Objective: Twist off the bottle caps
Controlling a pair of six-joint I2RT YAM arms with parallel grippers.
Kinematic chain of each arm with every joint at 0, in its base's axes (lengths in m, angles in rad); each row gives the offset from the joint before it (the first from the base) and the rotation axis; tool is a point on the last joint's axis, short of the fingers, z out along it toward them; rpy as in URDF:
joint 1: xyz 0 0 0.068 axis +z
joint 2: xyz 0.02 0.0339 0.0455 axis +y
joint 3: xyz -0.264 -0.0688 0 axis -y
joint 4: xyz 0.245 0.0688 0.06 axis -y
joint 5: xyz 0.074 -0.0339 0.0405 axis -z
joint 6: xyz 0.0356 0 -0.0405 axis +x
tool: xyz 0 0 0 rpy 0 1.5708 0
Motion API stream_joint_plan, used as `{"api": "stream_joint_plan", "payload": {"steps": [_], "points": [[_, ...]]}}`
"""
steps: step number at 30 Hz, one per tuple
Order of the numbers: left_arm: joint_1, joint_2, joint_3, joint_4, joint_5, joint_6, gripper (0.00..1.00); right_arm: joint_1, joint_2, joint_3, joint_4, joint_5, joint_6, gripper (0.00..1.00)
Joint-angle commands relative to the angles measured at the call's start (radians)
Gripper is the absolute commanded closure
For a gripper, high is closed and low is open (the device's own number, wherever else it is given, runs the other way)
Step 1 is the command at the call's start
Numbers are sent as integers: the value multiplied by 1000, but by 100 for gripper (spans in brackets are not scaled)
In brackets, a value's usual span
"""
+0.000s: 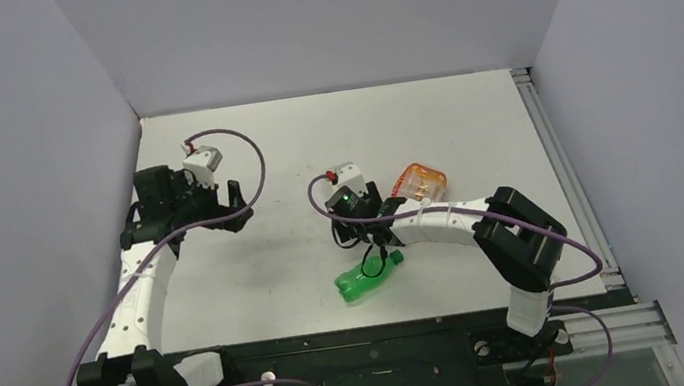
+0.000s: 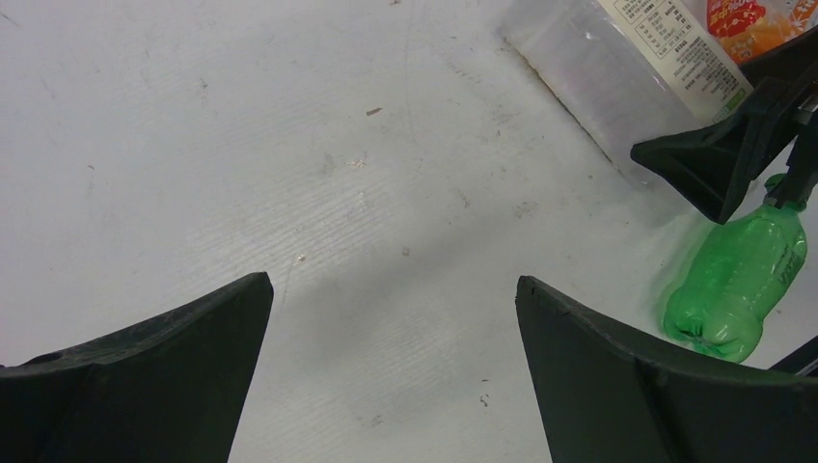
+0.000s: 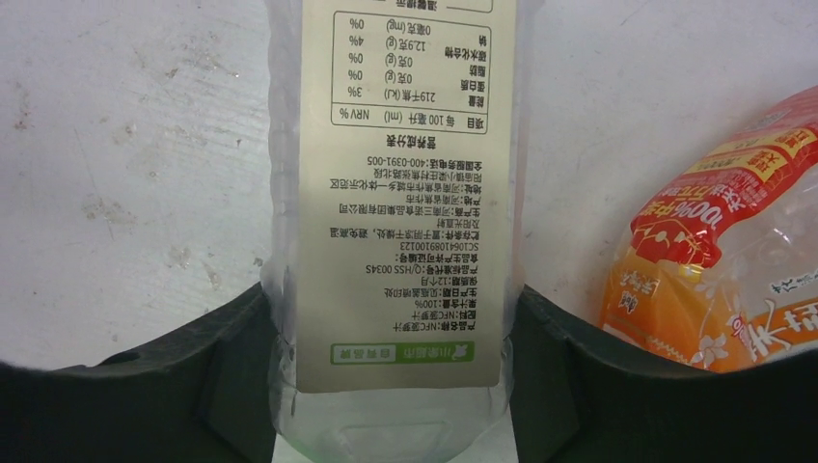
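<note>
My right gripper is closing on the clear squarish bottle, and its fingers press both sides of the bottle near the end of its white label. The gripper mostly hides that bottle in the top view. The squat orange bottle lies just right of it and also shows in the right wrist view. The green bottle lies on its side in front of the right gripper, and its green cap points to the right. The white caps are hidden. My left gripper is open and empty over bare table.
The left wrist view shows the clear bottle, the green bottle and a finger of the right gripper at its right side. Grey walls enclose the white table on three sides. A metal rail runs along the right edge.
</note>
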Motion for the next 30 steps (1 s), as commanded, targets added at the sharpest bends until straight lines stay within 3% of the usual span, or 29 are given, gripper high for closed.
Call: {"api": "stream_joint_plan", "payload": {"steps": [1, 2, 4, 6, 9, 11, 15, 21, 25, 30], "points": [[-12, -44, 44, 6, 45, 40, 4, 5, -31, 10, 13, 10, 8, 56], [-25, -52, 44, 2, 46, 61, 3, 6, -45, 17, 9, 11, -2, 65], [-57, -70, 46, -11, 46, 114, 3, 7, -90, 33, -13, 10, -23, 74], [-101, -96, 50, -34, 52, 199, 3, 6, -132, 65, -67, -5, -55, 77], [-132, -156, 31, -51, 167, 354, 4, 7, -197, 119, -132, -57, -105, 77], [-146, -225, -13, 26, 234, 445, 3, 6, -235, 153, -181, -92, -123, 76], [-236, -364, -100, 185, 221, 574, 4, 6, -317, 165, -224, -186, -121, 74], [-327, -546, -307, 351, 221, 960, 4, -2, -398, 179, -273, -334, -104, 74], [-331, -591, -335, 305, 283, 1130, 4, -20, -436, 197, -311, -430, -105, 74], [-332, -603, -309, 126, 348, 1356, 4, -52, -481, 209, -326, -532, -110, 74]]}}
